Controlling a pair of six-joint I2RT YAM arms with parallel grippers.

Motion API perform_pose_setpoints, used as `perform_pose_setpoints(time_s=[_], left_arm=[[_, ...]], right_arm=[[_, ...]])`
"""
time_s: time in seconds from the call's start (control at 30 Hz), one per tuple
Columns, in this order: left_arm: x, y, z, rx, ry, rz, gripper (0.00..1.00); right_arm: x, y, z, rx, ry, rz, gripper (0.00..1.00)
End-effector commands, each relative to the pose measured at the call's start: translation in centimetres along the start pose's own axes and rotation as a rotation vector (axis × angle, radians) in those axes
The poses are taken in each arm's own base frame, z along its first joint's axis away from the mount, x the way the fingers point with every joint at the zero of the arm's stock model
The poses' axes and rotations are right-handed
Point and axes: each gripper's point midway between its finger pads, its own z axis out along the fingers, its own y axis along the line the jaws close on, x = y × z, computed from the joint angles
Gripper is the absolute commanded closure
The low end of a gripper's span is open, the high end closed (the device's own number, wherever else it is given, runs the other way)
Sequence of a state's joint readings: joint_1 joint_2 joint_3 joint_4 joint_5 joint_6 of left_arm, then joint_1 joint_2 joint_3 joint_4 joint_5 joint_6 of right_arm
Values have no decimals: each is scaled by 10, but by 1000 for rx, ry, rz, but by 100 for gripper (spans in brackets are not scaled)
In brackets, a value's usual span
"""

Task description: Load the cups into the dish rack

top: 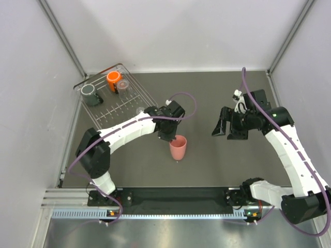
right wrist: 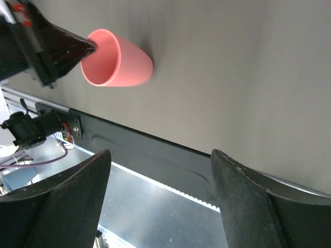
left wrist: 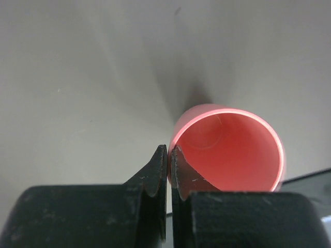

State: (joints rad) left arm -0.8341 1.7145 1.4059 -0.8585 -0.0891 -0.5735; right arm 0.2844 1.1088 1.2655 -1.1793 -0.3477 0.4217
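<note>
**Left gripper pinched shut on the pink cup rim**

Your right gripper hangs wide and empty, well right of that cup at mid-table. Far left, the dish rack holds a dark grey cup, an orange mug and a clear tumbler.

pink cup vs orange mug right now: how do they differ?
1. Colour: the pink cup is pale salmon pink; the orange mug is bright orange.
2. Place: the pink cup stands on the table, mid-workspace; the orange mug is already in the dish rack.
3. Contact: the left gripper is pinched on the pink cup's rim; nothing touches the orange mug.
Shared: both are small, opaque cups.
</note>
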Motion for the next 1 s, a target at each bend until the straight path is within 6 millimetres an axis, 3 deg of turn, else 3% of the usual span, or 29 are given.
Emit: perform_pose_setpoints(time_s=[0.0, 0.23, 0.5, 0.77, 0.83, 0.87, 0.93, 0.97], left_arm=[[-20, -5, -5, 34, -160, 31, 100], [-12, 7, 11, -12, -213, 58, 100], [-17, 9, -5, -92, -314, 82, 100], [-14, 20, 6, -208, -318, 108, 100], [-13, 18, 8, -210, -318, 122, 88], [-11, 18, 10, -212, -313, 125, 76], [-9, 19, 12, -220, -301, 129, 70], [-8, 21, 12, -227, -297, 130, 62]], right_arm=[[1, 7, -2, -33, -35, -12, 22], [6, 18, -1, -64, -34, -8, 23], [6, 23, 4, -82, -38, -6, 22], [8, 27, 9, -95, -27, -15, 22], [8, 29, 11, -101, -26, -17, 22], [8, 29, 12, -101, -23, -17, 22], [8, 31, 14, -106, -23, -17, 22], [9, 30, 16, -105, -19, -15, 22]])
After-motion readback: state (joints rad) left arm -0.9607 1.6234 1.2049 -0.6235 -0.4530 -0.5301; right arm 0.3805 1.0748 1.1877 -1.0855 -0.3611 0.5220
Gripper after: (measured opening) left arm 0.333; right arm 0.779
